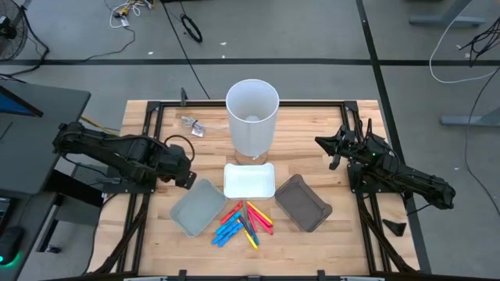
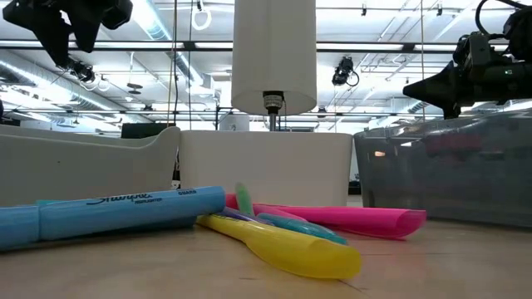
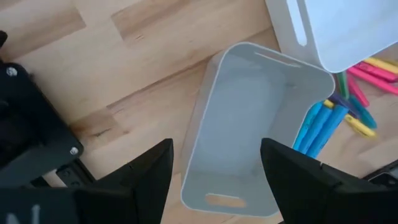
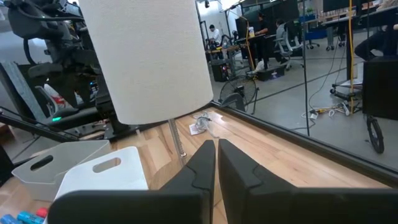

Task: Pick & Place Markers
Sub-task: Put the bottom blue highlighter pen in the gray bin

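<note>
The markers (image 1: 244,224) lie in a loose pile on the table near its near edge, between a light grey tray (image 1: 198,207) and a dark grey tray (image 1: 304,203): blue, red/pink, yellow and green pens. In the low view a blue marker (image 2: 116,213), a yellow one (image 2: 287,245) and a pink one (image 2: 341,219) lie on the wood. My left gripper (image 1: 186,173) is open and hovers above the light grey tray (image 3: 249,124), left of the pile. My right gripper (image 1: 326,144) is shut, raised near the table's right side, far from the markers.
A white tray (image 1: 249,180) sits behind the pile. A tall white cylinder (image 1: 252,115) on a thin post stands behind it at the table's middle. A small coiled cord with a white tag lies toward the far left. Bare wood shows along the near edge.
</note>
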Controlling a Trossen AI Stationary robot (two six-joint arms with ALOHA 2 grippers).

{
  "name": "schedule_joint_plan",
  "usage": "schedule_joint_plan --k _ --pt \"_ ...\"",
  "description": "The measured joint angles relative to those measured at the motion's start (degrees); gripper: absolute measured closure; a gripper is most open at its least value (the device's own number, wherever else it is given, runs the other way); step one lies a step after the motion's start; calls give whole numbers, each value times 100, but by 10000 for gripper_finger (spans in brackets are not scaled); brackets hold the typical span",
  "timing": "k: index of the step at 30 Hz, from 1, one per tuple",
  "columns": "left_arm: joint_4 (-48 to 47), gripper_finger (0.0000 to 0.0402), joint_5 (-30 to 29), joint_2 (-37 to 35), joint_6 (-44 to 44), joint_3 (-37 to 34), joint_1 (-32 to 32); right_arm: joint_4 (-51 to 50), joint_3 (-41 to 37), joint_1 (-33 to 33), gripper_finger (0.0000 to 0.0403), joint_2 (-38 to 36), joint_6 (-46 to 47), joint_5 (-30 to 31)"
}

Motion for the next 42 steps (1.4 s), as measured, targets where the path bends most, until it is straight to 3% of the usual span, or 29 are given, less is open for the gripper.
schedule_joint_plan --k 9,42 --pt "101 154 359 312 -189 0 -249 1 -1 -1 379 0 1 0" --pt "2723 154 716 1870 -765 2 -876 -1 -1 2 379 0 1 0"
